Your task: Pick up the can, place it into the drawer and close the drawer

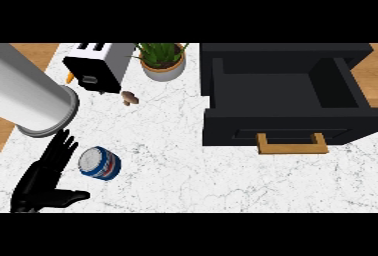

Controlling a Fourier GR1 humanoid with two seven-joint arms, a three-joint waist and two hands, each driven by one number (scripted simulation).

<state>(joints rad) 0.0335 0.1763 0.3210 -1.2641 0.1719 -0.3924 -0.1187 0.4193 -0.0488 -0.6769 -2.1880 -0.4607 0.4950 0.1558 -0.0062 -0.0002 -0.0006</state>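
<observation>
White marbled counter (184, 165) fills most of what I'm looking at, with a toaster (96, 67) and a potted plant (162, 60) along its far edge and a small brown thing (131, 98), too small to make out, just in front of them. The can (100, 163), blue and white with a red band, seems to stand upright near the front left of the counter. The left robot hand (37, 185) is right beside it, open, with its fingers (63, 145) straight along the can's left and the thumb stuck out below it, so nothing is gripped yet. A big grey cylinder stands on the counter beyond. The other hand is nowhere to be seen. The black drawer (244, 122) stands pulled out on the right, well apart from the can, its wooden handle (292, 143) facing the front. My worry is the can's round side: if the fingers nudge it before the thumb closes in, it could tip over and roll off across the counter, out of the grasp. After that comes a long carry to the right, and the drawer's front wall is where I'd expect the can to catch if it comes in low. Should it end up standing tall inside, it might also jam when the drawer is pushed shut.
</observation>
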